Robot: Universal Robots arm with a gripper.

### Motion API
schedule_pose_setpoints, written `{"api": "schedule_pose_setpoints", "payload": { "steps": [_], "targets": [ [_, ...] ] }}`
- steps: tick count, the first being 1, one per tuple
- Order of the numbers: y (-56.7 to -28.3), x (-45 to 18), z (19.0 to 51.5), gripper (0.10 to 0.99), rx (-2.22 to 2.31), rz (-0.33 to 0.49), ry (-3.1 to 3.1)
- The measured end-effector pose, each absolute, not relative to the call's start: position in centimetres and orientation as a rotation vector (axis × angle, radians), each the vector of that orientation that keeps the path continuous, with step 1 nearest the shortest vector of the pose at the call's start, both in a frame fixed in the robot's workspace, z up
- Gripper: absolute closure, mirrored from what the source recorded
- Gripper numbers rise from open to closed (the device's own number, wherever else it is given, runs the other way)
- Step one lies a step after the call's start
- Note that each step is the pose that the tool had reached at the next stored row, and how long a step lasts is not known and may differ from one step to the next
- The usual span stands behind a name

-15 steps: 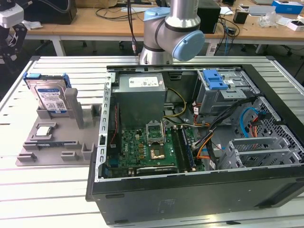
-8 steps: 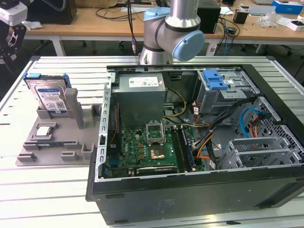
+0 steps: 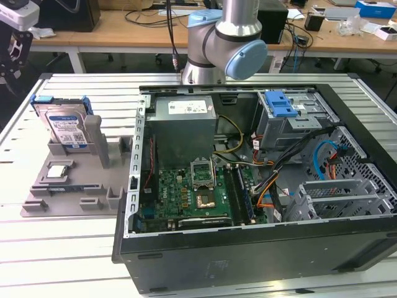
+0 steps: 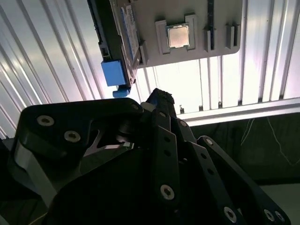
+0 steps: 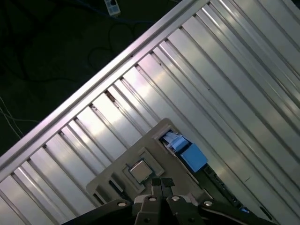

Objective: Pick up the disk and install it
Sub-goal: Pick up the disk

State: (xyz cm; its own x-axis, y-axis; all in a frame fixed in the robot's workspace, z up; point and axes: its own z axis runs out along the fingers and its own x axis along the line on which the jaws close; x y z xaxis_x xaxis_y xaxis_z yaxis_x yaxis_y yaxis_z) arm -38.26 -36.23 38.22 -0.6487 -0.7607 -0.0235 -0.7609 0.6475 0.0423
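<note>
- Hovering my pincer (image 4: 159, 96) high at the ribbed table's edge, off to the side of the grey holder (image 3: 68, 195), I judge I am in the reach that comes before the pick-up. Nothing is grasped and nothing is installed.
- My pincer is closed and empty. In both wrist views its two tips meet with no gap.
- The disk (image 3: 62, 124) stands on edge in a slot of the holder, at the exterior view's left. It is well apart from the open computer case (image 3: 248, 248) and its drive cage (image 3: 291, 121).
- The small square chip (image 5: 139, 171) lies flat in its own pocket of the holder, just beside the disk. In the first wrist view my tips sit nearer the chip than the disk.
- The disk's labelled face looks toward the exterior camera and leans back a little. Its thin blue-framed top edge points up at me.
- That top edge runs along the table's ribs. I judge the long axis rises out of the slot, though foreshortening leaves me unsure.
- A grasp from here calls for opened jaws, a shift sideways to the disk, and a wrist turned so the jaws straddle the two broad faces.
- It also calls for a descent that keeps clear of the holder's grey posts.
</note>
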Motion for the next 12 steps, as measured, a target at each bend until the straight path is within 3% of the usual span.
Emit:
{"api": "schedule_pose_setpoints", "payload": {
  "steps": [12],
  "targets": [
    [-36.23,-38.27,38.22,0.980,-1.576,0.076,2.718]
  ]
}}
